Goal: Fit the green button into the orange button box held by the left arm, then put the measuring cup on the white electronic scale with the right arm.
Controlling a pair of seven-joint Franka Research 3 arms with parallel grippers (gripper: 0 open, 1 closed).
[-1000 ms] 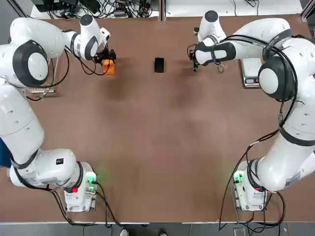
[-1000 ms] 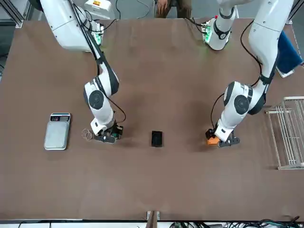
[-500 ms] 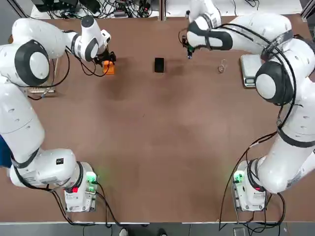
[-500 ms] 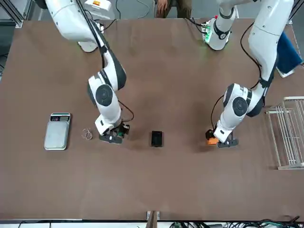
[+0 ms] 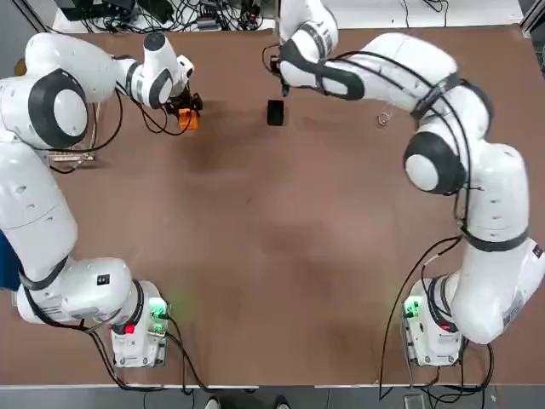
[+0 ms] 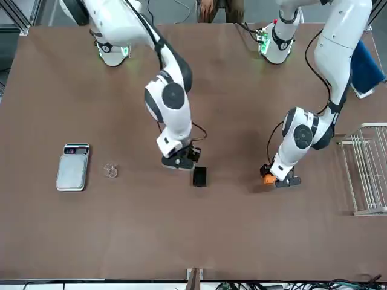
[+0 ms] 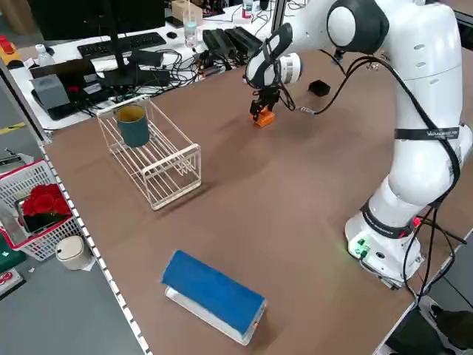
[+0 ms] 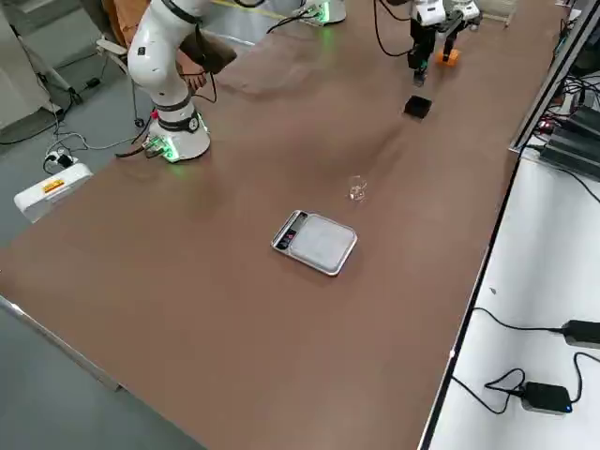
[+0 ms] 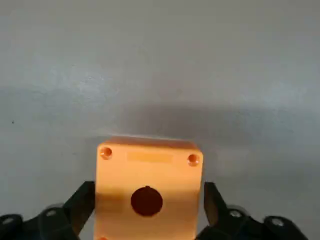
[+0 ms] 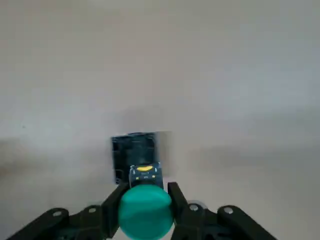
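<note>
Right jaws clamp green button (image 10: 145, 210) between them.

text: none legible | labels: none | numbers: none | signs: none

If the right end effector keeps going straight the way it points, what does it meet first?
Likely the small black block, lying on the table just past the green button the right end effector holds. Depth is unclear.
</note>
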